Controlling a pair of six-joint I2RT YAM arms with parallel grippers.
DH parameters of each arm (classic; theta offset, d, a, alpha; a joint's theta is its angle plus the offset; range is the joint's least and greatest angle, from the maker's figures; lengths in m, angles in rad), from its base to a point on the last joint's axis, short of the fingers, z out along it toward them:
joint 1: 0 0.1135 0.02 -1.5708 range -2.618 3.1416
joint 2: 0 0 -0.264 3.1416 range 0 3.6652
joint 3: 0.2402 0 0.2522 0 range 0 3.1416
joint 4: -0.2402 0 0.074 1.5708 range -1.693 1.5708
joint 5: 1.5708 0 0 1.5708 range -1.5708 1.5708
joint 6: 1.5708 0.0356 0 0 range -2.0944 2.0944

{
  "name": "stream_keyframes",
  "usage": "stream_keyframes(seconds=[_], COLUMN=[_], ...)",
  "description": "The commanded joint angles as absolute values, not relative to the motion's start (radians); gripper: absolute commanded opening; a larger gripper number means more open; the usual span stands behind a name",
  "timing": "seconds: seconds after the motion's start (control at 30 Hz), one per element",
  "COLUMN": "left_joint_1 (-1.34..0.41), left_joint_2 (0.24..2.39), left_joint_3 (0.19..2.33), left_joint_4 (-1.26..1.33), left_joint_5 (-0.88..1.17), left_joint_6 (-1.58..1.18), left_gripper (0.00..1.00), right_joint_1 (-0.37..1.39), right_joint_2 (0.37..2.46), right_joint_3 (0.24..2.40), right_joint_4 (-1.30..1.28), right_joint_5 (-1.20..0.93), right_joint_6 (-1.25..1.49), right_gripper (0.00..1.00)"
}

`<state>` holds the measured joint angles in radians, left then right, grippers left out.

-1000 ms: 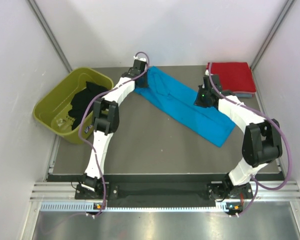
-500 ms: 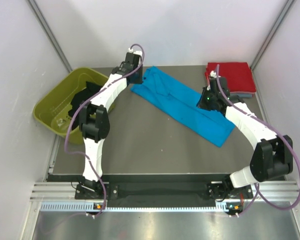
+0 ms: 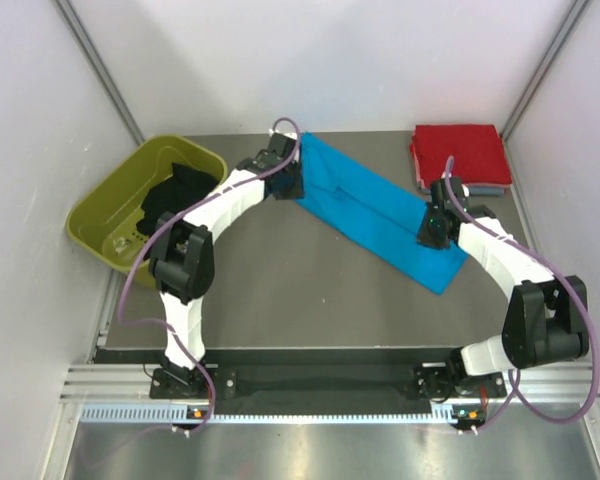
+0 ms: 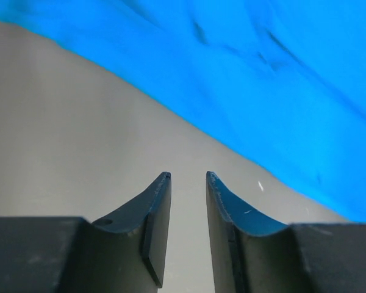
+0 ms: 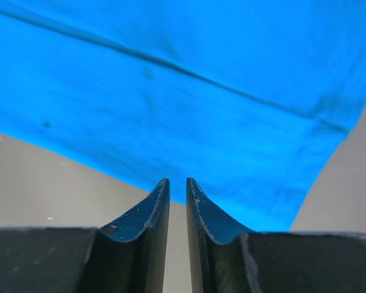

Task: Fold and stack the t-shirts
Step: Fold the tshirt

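The turquoise-blue t-shirt (image 3: 370, 205) lies flat on the table as a long folded strip, running diagonally from back centre to front right. My left gripper (image 3: 289, 185) is at the strip's back-left end. In the left wrist view it (image 4: 187, 176) is open and empty over bare table, with the blue cloth (image 4: 244, 79) just ahead. My right gripper (image 3: 433, 230) is over the strip's right part. In the right wrist view it (image 5: 177, 180) shows a narrow empty gap, with the cloth (image 5: 171, 91) beyond its tips. A folded red t-shirt (image 3: 462, 152) lies at the back right on a grey-blue one (image 3: 492, 188).
An olive-green tub (image 3: 105, 215) stands at the left edge with a black t-shirt (image 3: 175, 195) inside. White walls close in the table at the back and sides. Both arms' purple cables (image 3: 570, 300) loop beside them.
Both grippers have opened wider. The left gripper has come nearer from the back edge, and the right gripper has moved right and nearer. The strip still lies flat.
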<state>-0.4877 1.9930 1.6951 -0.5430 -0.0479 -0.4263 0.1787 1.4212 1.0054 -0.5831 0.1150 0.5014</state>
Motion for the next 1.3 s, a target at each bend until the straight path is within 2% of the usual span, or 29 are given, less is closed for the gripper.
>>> stream_keyframes(seconds=[0.0,0.23,0.6,1.0,1.27], left_joint_1=[-0.405,-0.376,-0.331,-0.282,-0.27], left_joint_2=[2.044,2.221,2.431,2.52,2.565], left_joint_3=[1.787,1.959,2.143,2.238,2.283], left_joint_4=[-0.489,-0.479,-0.509,-0.563,-0.571], left_joint_5=[-0.106,-0.182,-0.229,-0.282,-0.255], left_joint_6=[-0.46,-0.353,-0.29,-0.319,-0.321], left_gripper=[0.33,0.25,0.24,0.24,0.24], right_joint_1=[0.16,0.155,0.127,-0.078,-0.112], right_joint_2=[1.374,1.439,1.52,1.503,1.503], right_joint_3=[0.968,0.95,0.956,0.831,0.778], right_joint_4=[-0.603,-0.543,-0.534,-0.537,-0.52], right_joint_5=[0.163,0.167,0.236,0.302,0.33], right_joint_6=[0.552,0.563,0.577,0.603,0.634], right_gripper=[0.17,0.14,0.12,0.1,0.09])
